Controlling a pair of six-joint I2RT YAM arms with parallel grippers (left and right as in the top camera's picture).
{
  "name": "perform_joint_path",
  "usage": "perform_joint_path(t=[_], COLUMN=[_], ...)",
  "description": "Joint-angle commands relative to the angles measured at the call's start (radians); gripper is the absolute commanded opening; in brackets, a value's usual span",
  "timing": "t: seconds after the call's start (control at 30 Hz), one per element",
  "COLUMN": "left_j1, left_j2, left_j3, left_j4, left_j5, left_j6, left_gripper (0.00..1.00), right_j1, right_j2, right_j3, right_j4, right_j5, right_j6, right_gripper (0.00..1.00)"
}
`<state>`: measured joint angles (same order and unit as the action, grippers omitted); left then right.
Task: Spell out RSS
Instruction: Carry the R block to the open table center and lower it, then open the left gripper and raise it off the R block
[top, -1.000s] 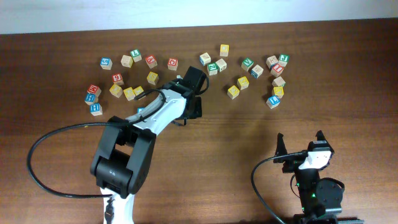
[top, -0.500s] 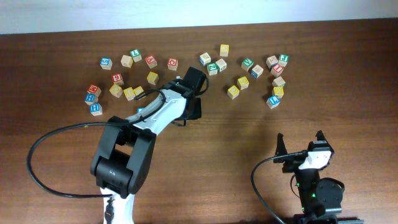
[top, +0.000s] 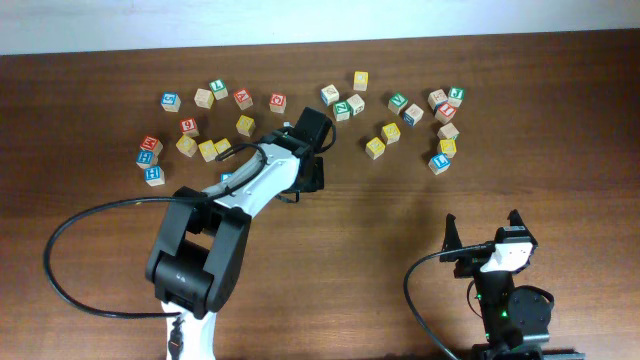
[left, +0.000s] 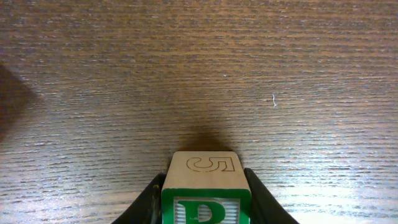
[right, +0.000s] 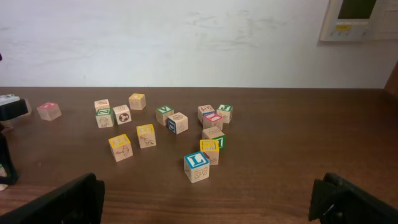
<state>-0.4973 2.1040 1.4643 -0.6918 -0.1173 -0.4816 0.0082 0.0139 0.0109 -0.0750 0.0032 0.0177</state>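
Note:
The left wrist view shows a pale wooden cube (left: 206, 180) with a green border and a green R on the face toward the camera. It sits between the black fingers (left: 148, 203) of my left gripper (left: 206, 200), which press both its sides just over the table. From overhead the left gripper (top: 311, 150) hides that cube, below the middle of the scattered cubes. Several yellow-faced cubes, such as one (top: 245, 124) on the left and one (top: 375, 147) on the right, lie in the scatter; their letters are unreadable. My right gripper (top: 483, 232) stands open over bare wood.
Lettered cubes spread along the far half of the table from a blue one (top: 153, 175) at the left to a blue L cube (top: 439, 163) at the right. The L cube (right: 196, 166) lies nearest ahead of the right gripper.

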Motion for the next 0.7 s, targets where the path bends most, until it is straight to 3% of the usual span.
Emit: perform_joint_path(t=[0.0, 0.37, 0.67], left_j1=[0.000, 0.000, 0.005], left_j2=[0.018, 0.018, 0.018], left_j3=[0.003, 0.160, 0.428], left_j4=[-0.005, -0.150, -0.371], left_j5=[-0.011, -0.011, -0.011], left_j6=[-0.003, -0.003, -0.003], left_gripper=[0.36, 0.42, 0.45], right_j1=[0.003, 0.003, 0.003], right_j2=[-0.008, -0.008, -0.008], right_j3=[-0.005, -0.005, -0.005], right_j4=[-0.007, -0.007, -0.007], right_j5=[0.009, 0.009, 0.009], right_j6=[-0.006, -0.006, -0.006], right_gripper=[0.98, 0.98, 0.98])
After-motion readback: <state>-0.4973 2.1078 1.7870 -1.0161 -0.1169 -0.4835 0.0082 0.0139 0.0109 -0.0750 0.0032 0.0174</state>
